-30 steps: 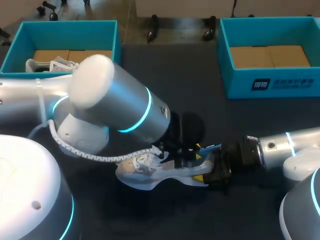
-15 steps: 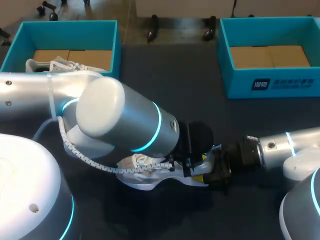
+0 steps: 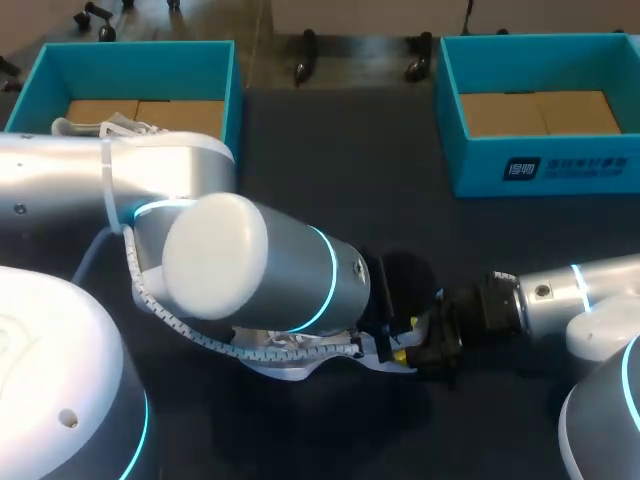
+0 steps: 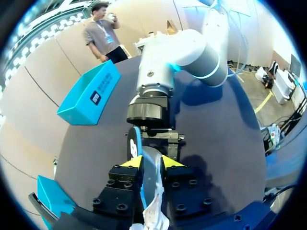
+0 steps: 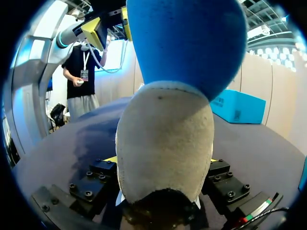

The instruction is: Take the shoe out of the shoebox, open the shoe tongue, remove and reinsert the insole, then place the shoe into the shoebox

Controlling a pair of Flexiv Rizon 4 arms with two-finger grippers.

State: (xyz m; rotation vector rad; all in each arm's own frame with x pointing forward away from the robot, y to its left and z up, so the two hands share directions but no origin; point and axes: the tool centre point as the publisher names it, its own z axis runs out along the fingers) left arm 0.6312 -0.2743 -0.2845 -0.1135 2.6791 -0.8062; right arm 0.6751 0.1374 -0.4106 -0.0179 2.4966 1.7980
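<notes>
The left arm (image 3: 250, 265) leans over the white sneaker (image 3: 300, 362), which lies on the table between the arms, its long axis pointing heel-first at the right arm. The right gripper (image 3: 428, 345) clamps the heel. The blue insole (image 5: 187, 43) rises from that heel, pinched edgewise in the left gripper (image 4: 150, 162).

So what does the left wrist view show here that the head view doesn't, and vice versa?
Only the left wrist view: the left gripper shut on the insole, hidden under the left arm from above. Only the head view: most of the shoe on the table, and a second shoe in the left box. Both: the right arm, the right gripper and the right box.
</notes>
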